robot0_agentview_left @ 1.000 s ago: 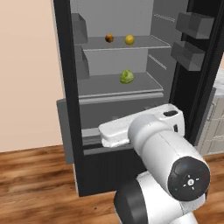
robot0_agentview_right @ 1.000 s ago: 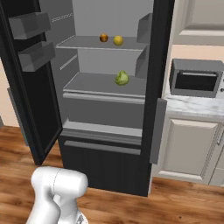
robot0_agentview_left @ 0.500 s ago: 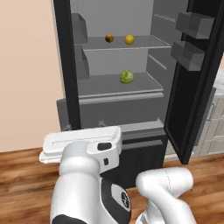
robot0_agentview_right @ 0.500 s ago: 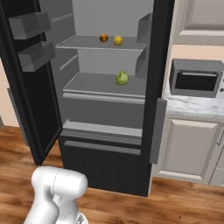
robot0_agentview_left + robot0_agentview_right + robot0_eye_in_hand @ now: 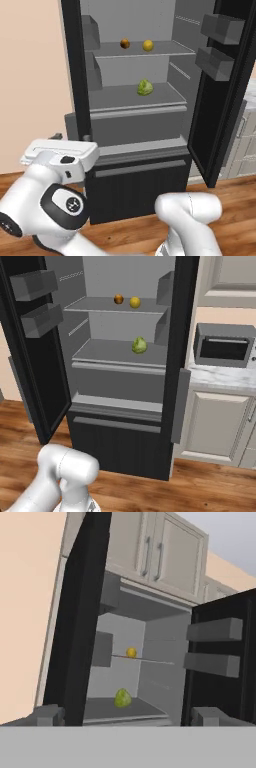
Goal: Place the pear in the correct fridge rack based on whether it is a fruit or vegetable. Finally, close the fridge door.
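Pear point(image 5: 147, 45) sits on the upper fridge rack point(image 5: 165, 48) beside the orange-brown fruit point(image 5: 125, 44), so fruit goes with fruit; the leafy green lump point(image 5: 145, 88) is alone on the shelf point(image 5: 115, 97) below. Placement looks done. Fridge door point(image 5: 227, 95) is wide open, closing remains. Jaws look released, tips wide apart, holding nothing; hand is low, facing the fridge from its left.

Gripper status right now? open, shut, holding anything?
End effector: open, holding nothing; the hand view shows its finger tips set wide apart. The pear lies on the upper fridge rack.
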Robot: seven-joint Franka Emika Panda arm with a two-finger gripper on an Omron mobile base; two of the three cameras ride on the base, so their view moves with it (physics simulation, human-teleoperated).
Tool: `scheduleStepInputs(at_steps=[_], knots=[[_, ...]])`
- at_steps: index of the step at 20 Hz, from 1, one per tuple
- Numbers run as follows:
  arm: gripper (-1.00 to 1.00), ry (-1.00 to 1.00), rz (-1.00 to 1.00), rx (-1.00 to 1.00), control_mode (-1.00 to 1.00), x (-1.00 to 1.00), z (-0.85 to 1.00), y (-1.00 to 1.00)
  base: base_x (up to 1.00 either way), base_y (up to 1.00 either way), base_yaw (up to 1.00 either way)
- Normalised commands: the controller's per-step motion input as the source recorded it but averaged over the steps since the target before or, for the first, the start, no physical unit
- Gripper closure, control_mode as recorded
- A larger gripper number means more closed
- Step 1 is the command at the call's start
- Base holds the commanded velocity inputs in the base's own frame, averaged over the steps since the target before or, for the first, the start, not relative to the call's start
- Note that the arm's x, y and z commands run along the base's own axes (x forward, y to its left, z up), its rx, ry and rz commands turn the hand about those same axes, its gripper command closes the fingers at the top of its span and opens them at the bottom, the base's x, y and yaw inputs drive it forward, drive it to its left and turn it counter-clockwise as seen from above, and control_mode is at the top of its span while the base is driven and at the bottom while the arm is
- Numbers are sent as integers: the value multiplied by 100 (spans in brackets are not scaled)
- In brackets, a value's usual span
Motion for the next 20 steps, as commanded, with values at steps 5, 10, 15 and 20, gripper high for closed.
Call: scheduleStepInputs(at_steps=[5, 10, 15, 20], knots=[[-100, 0, -13, 0, -100, 59, -29, 21, 0, 0, 0], [-100, -1, -17, 0, -100, 72, -11, 33, 0, 0, 0], [-100, 0, -15, 0, -100, 71, -8, 23, 0, 0, 0], [-100, 0, -14, 0, -100, 67, -6, 21, 0, 0, 0]])
